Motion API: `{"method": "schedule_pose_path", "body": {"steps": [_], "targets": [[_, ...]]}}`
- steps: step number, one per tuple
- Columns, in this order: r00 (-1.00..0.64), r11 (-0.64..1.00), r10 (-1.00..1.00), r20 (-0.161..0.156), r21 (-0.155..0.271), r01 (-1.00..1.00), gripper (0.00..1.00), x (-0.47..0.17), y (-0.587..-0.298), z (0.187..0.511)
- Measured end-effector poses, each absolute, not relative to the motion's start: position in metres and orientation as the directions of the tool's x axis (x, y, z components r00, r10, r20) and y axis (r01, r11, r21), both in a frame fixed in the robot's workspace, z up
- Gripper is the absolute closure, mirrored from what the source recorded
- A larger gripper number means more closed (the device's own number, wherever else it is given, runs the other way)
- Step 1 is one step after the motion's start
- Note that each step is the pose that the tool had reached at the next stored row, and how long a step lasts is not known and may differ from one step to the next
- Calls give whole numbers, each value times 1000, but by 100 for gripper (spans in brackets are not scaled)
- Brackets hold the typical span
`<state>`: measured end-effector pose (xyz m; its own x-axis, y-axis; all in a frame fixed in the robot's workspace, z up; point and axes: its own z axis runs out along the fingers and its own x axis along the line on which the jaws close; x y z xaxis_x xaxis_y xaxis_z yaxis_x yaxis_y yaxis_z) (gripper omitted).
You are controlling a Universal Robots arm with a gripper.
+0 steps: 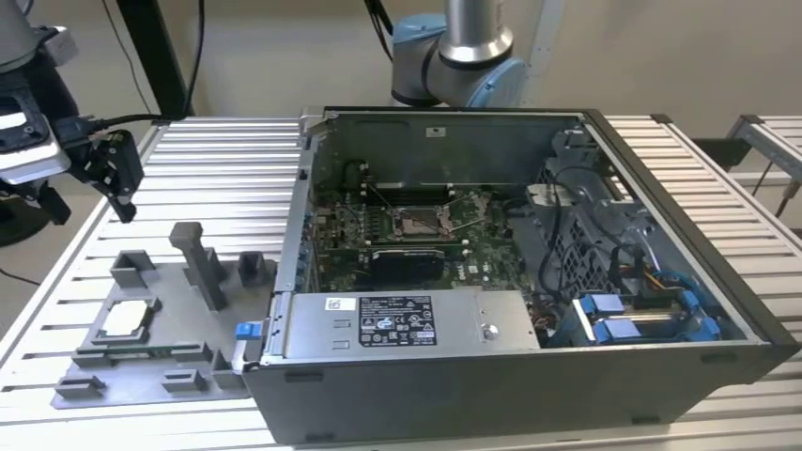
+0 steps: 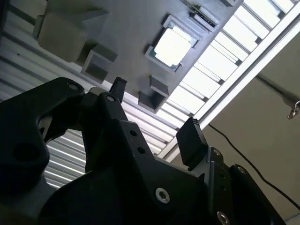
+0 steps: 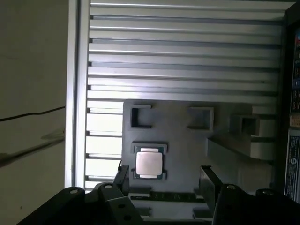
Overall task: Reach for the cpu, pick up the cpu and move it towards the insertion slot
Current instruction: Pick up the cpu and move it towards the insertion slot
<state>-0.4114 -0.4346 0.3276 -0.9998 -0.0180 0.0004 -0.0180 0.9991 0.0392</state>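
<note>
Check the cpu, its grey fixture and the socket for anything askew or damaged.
Nothing stands out. The cpu lies flat and square in its pocket on the grey fixture, with no tilt or damage visible. The gripper hovers open near it, holding nothing. The insertion slot in the computer case looks empty and unobstructed.

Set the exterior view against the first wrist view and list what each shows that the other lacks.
Exterior view: the insertion slot on the green board inside the open computer case, and the arm's base behind it. First wrist view: a thin cable off the edge of the slatted table. Both: the cpu lying in the grey fixture on that table, with the open gripper above it.
</note>
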Motion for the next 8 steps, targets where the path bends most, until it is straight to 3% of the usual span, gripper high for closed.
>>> {"method": "schedule_pose_path", "body": {"steps": [8], "targets": [[-1000,999,-18,0,39,-18,0,-411,-435,318]]}}
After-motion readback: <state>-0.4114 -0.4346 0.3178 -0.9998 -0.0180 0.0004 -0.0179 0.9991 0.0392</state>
